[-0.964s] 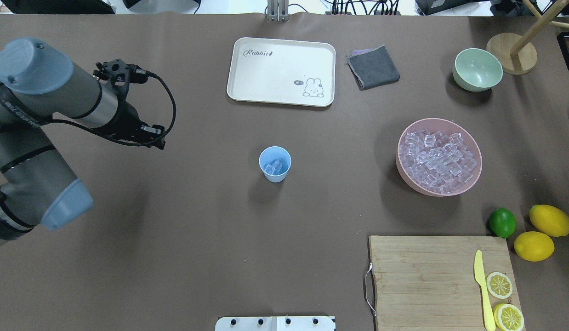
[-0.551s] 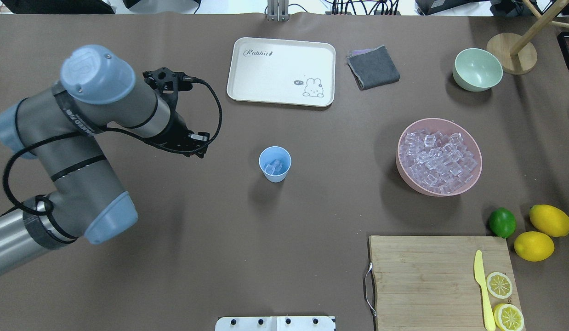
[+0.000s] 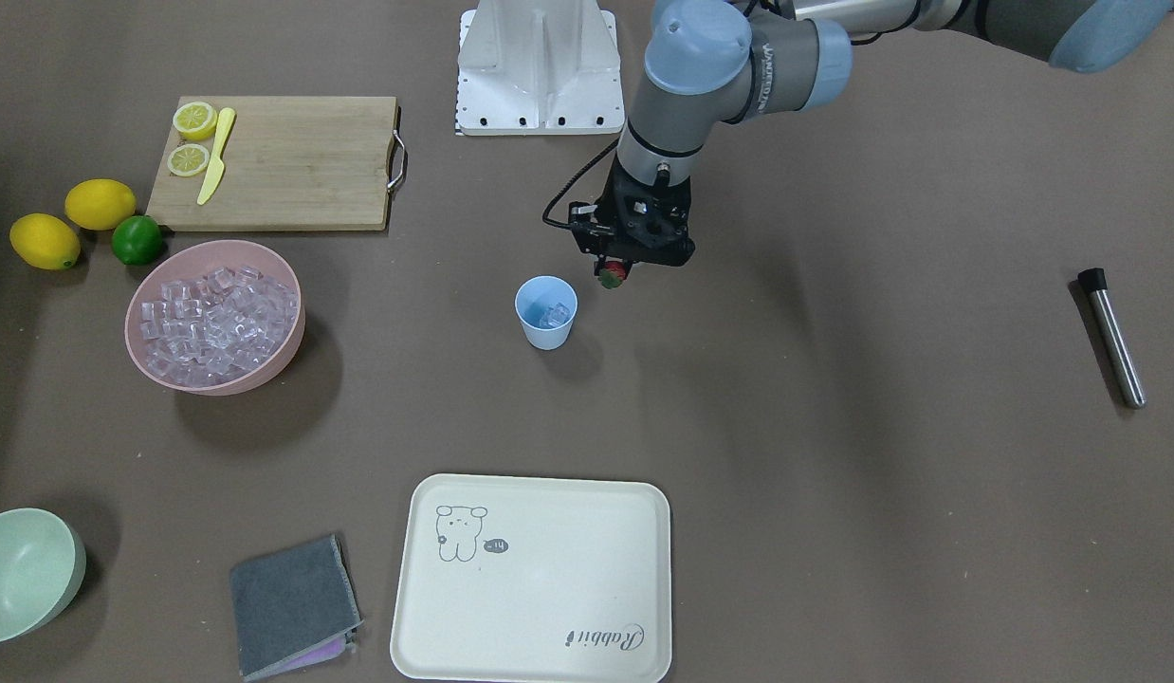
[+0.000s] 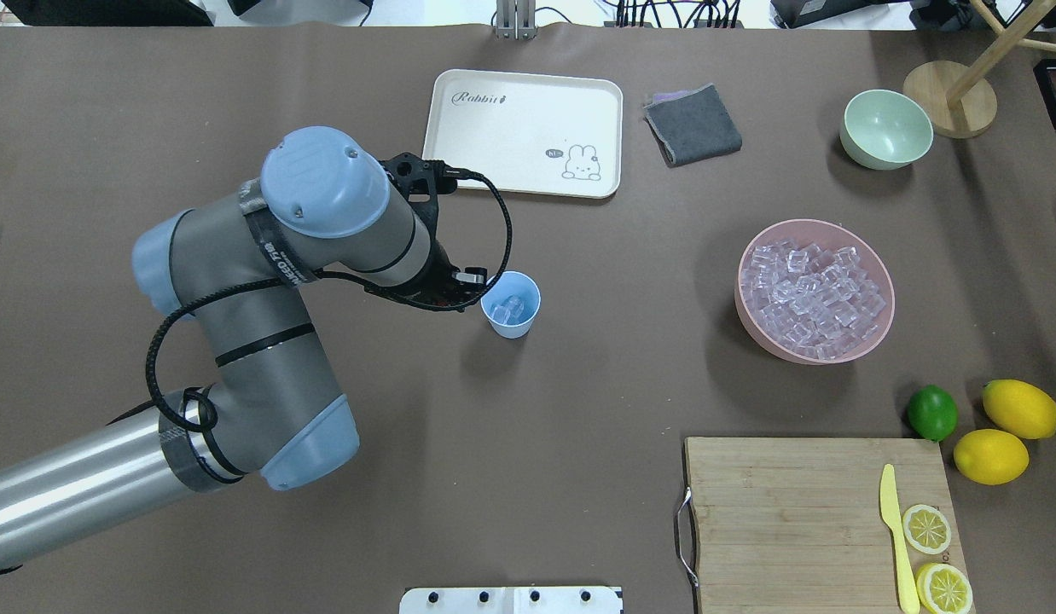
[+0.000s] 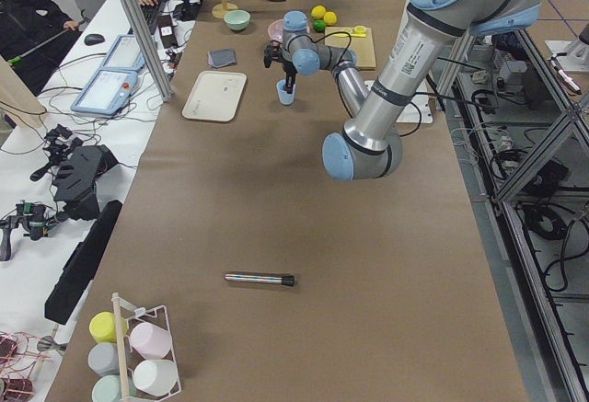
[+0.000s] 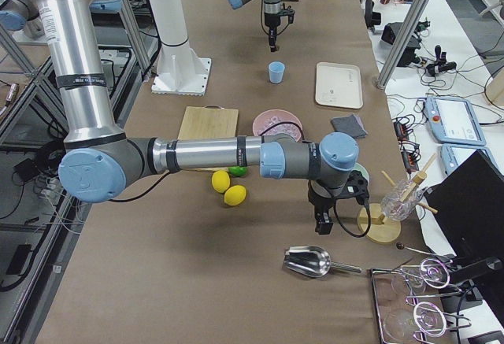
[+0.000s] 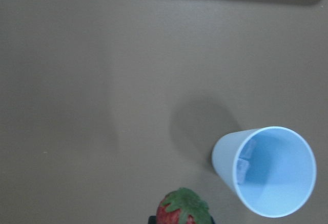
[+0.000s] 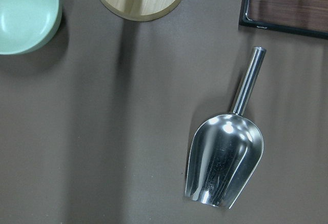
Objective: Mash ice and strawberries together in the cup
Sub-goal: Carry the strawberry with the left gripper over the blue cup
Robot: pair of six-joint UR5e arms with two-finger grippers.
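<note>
A strawberry is clamped by the left gripper, seemingly just left of the light-blue cup containing ice; the state of the right gripper cannot be told.

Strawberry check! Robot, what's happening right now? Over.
Left gripper shut on strawberry, held just beside the cup, not over it. Cup upright, ice inside. Right gripper off by the metal scoop, open or shut unclear. Nothing blocking the cup.
</note>
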